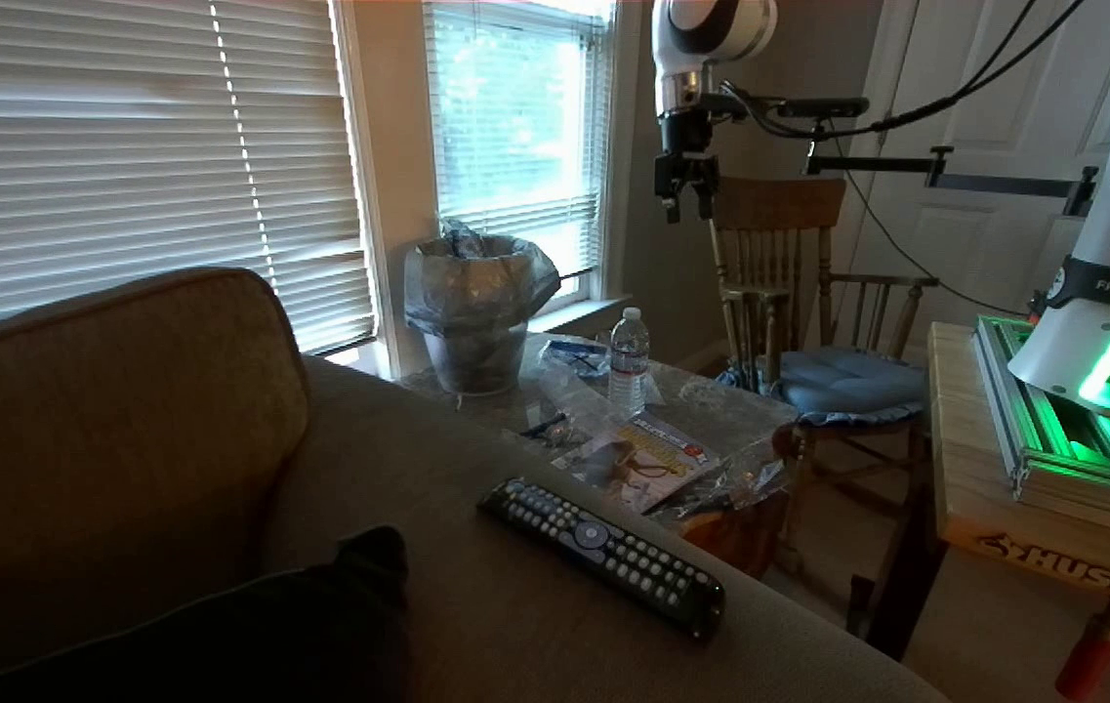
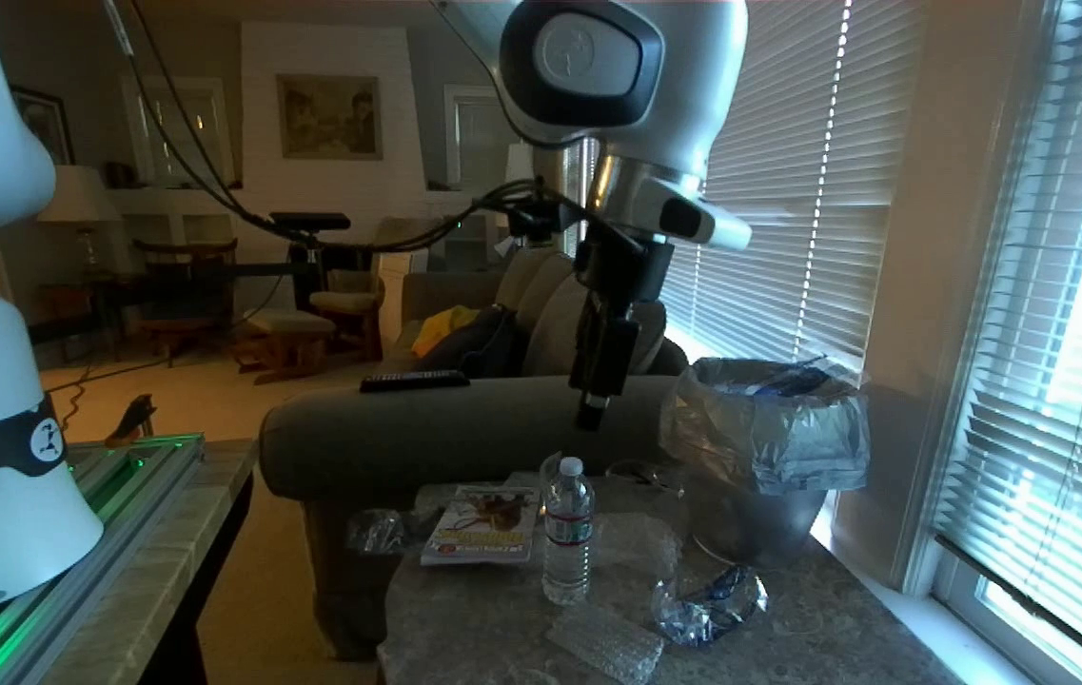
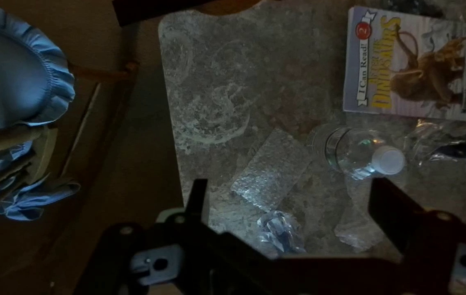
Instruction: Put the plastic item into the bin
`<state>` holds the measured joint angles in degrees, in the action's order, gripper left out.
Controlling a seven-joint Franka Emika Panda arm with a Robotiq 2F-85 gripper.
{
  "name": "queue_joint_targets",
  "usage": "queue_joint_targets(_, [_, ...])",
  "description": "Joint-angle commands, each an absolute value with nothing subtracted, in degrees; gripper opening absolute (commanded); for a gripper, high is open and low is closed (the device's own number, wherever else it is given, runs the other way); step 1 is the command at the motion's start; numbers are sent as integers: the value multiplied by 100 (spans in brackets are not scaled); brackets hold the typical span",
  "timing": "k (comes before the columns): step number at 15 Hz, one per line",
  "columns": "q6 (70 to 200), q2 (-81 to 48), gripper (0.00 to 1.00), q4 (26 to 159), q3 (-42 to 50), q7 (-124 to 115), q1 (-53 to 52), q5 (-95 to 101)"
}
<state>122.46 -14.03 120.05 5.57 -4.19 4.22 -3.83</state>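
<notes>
My black hand (image 1: 689, 211) hangs, jaws spread wide, empty; below it on the mottled grey table (image 3: 282, 98), my likely item: that clear rectangular bubble-wrap sheet (image 3: 273, 170), long axis aslant to my grip

Daylight thru blinds (image 1: 520, 127); wdn chair (image 1: 781, 202) w/ blue cushion (image 1: 847, 381); brn sofa (image 1: 349, 459).
</notes>
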Motion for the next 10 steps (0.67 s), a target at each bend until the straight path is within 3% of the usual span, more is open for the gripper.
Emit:
queue_joint_targets(1, [12331, -1556, 100, 11952, 535, -479, 460, -386])
queue_joint_targets(10, [12527, -2442, 100, 11533, 547, -869, 338, -263])
